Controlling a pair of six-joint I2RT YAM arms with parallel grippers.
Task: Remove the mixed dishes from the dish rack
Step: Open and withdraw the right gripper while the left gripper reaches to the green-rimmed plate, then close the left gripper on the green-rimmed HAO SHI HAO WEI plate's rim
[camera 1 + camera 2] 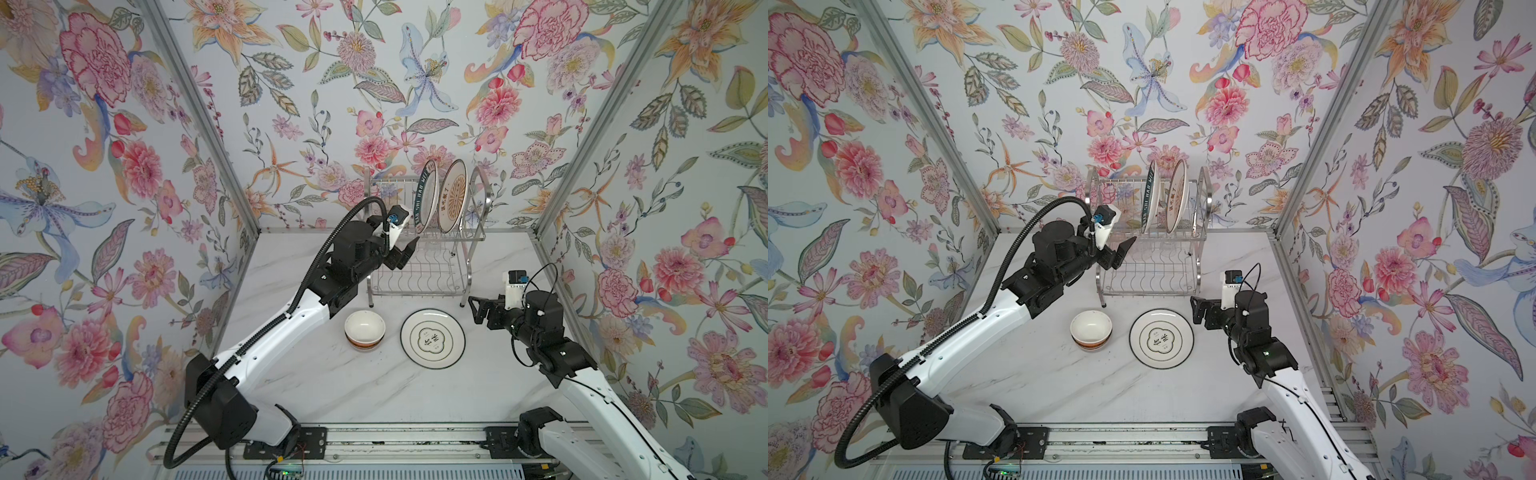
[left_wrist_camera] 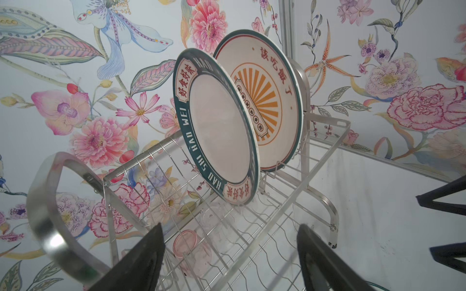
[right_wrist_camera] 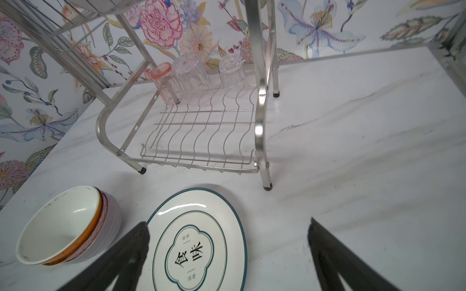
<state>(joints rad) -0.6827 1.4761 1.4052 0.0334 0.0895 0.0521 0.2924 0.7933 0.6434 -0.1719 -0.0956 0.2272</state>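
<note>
Left wrist view — green-rimmed plate [image 2: 219, 126] stands on edge in dish rack [image 2: 327, 119]

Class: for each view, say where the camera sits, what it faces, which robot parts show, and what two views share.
Both top views: overhead from the front, looking down on table, dish rack, both arms, left gripper, right gripper.
Left wrist: on the left arm, facing the upper shelf's green lettered plate and sunburst plate; own fingers show.
Right wrist: on the right arm, low, facing tumblers, stacked bowls, white plate; own fingers show.
Shared: both wrist views show the rack's tumblers.
</note>
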